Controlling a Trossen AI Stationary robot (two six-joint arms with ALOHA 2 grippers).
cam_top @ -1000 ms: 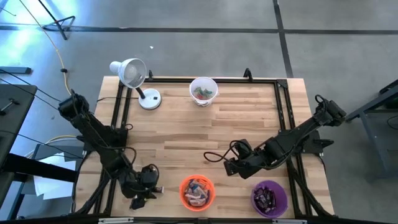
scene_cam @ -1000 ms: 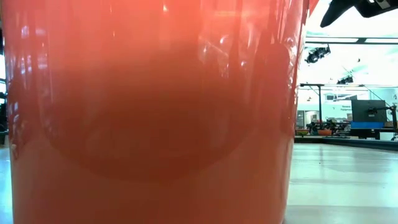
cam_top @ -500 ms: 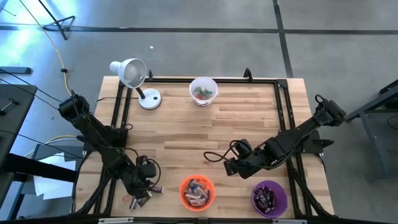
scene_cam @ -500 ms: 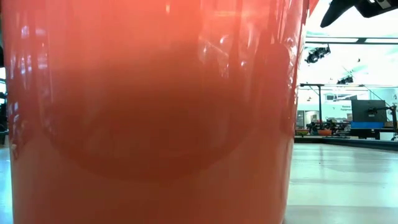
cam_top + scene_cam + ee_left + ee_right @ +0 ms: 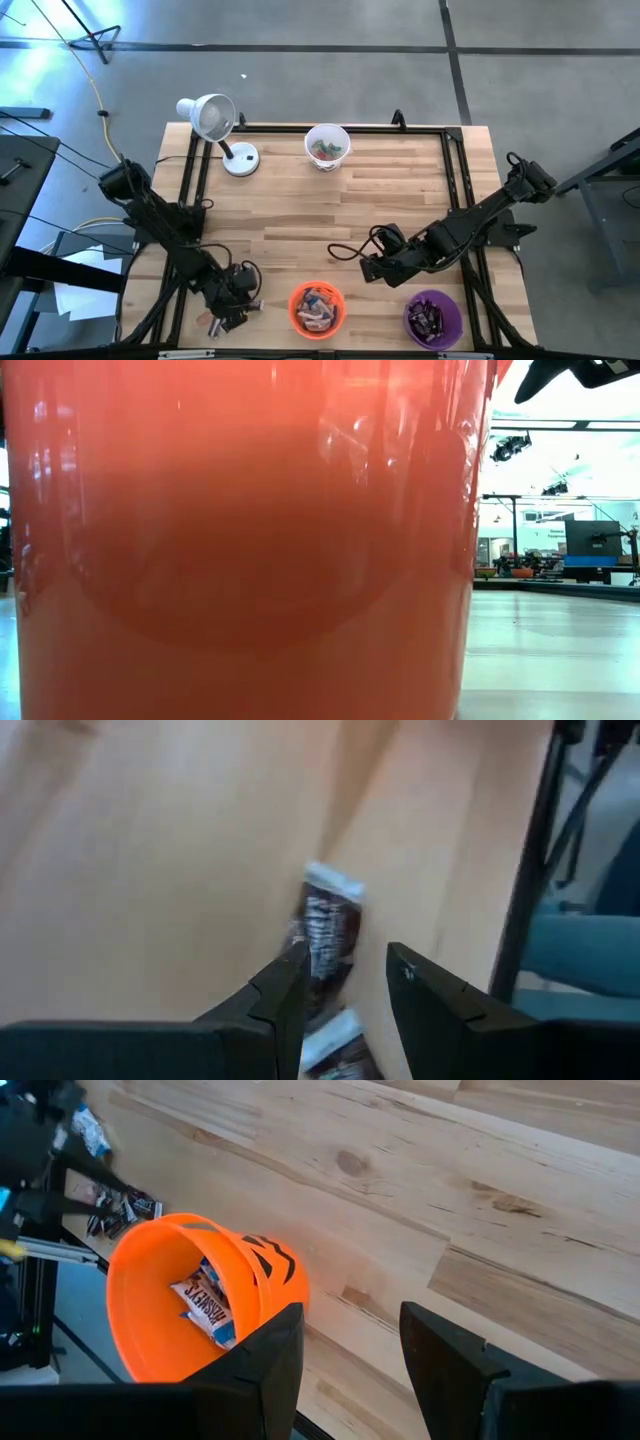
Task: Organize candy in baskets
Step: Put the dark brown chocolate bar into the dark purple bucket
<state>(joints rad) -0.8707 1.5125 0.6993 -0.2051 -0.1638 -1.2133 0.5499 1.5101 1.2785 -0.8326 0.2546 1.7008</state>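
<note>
On the high view we start at the table's [image 5: 300, 225] 7 o'clock corner, where the left gripper [image 5: 234, 305] hangs low over a few loose candy pieces [image 5: 222, 322] lying on the wood. Its wrist view shows the fingers [image 5: 285, 985] partly apart, empty, with a dark brown wrapped bar [image 5: 325, 935] lying on the table between and just beyond the tips; we cannot tell whether they touch it.

At 6 o'clock stands the orange basket [image 5: 317, 309], holding mixed wrapped candy; it fills nearly all of the low view [image 5: 240, 540]. At 12 o'clock, near the far edge, the white basket [image 5: 327, 146] holds a few pieces, and a white desk lamp [image 5: 212, 120] sits at 10 o'clock.

The right gripper [image 5: 368, 268] waits at about 5 o'clock, between the orange basket and the purple basket [image 5: 433, 318], which has dark-wrapped candy in it. Its fingers [image 5: 270, 1360] stand partly apart and hold nothing, pointing toward the orange basket [image 5: 185, 1295].
</note>
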